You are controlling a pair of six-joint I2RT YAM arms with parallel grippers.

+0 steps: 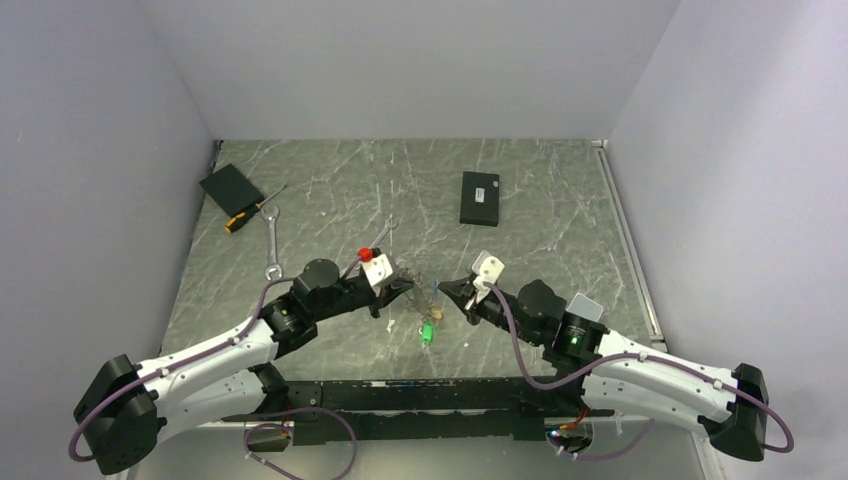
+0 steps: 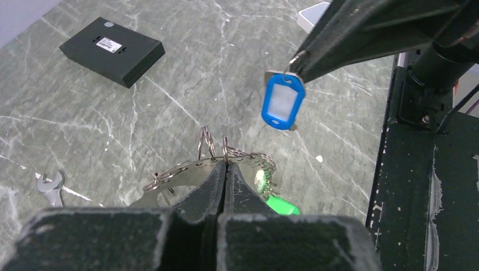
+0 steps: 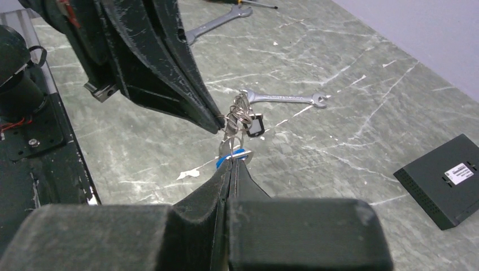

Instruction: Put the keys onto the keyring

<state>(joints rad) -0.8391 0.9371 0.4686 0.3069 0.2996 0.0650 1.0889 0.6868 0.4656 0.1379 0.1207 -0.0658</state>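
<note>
Both grippers meet above the middle of the table. My left gripper (image 1: 408, 288) (image 2: 226, 162) is shut on the keyring (image 2: 181, 169), a silver wire loop with a chain-like cluster and small rings standing up at the jaw tips. A green-headed key (image 2: 281, 204) (image 1: 427, 333) hangs from it, and a black-headed key (image 3: 256, 124) shows in the cluster. My right gripper (image 1: 445, 288) (image 3: 233, 160) is shut on the ring end of a blue-headed key (image 2: 282, 102), which dangles just right of the keyring (image 3: 239, 112), close but apart from it.
A black box (image 1: 480, 197) lies at the back centre-right. Two silver wrenches (image 1: 272, 245) (image 3: 282, 97) lie left of and behind the grippers. A screwdriver (image 1: 250, 213) and a black pad (image 1: 230, 187) sit at the back left.
</note>
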